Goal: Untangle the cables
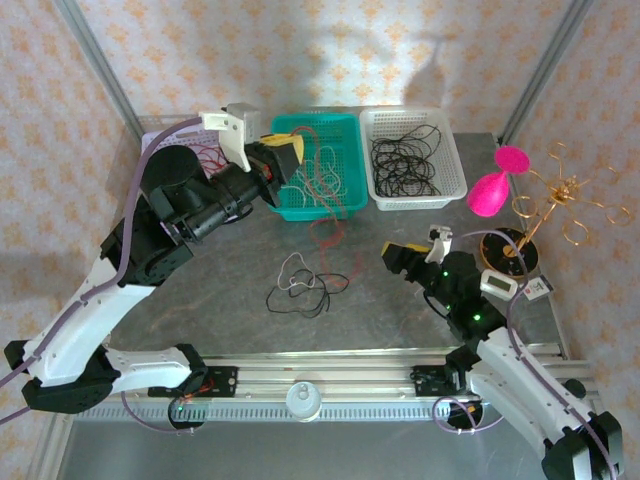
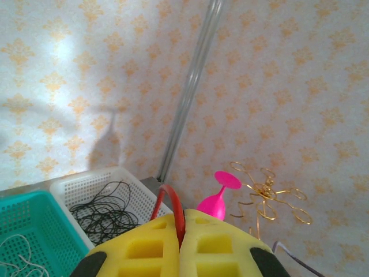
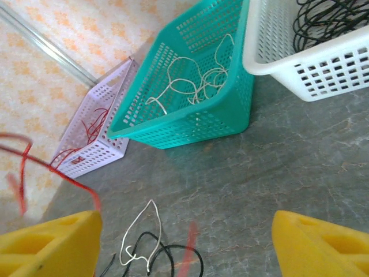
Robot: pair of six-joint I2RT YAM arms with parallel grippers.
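Note:
My left gripper [image 1: 287,156] is raised over the teal basket [image 1: 340,122]. Its yellow fingers [image 2: 144,248] are shut on a red cable [image 2: 172,206], which loops out above the pads. That red cable [image 1: 328,232] hangs down, blurred, towards the table. A black and a white cable [image 1: 303,284] lie loosely tangled on the table centre. My right gripper [image 1: 404,258] hovers low to the right of them, open with nothing between its fingers [image 3: 49,245]. In the right wrist view the white cable [image 3: 141,234] crosses the black one [image 3: 173,257], and the red strand [image 3: 22,167] trails at the left.
The teal basket [image 3: 190,115] holds white cables. A white basket [image 1: 412,190] holds black cables, and a lavender basket [image 3: 95,153] holds red ones. A pink glass [image 1: 493,188] and a gold wire stand [image 1: 560,195] are at the right.

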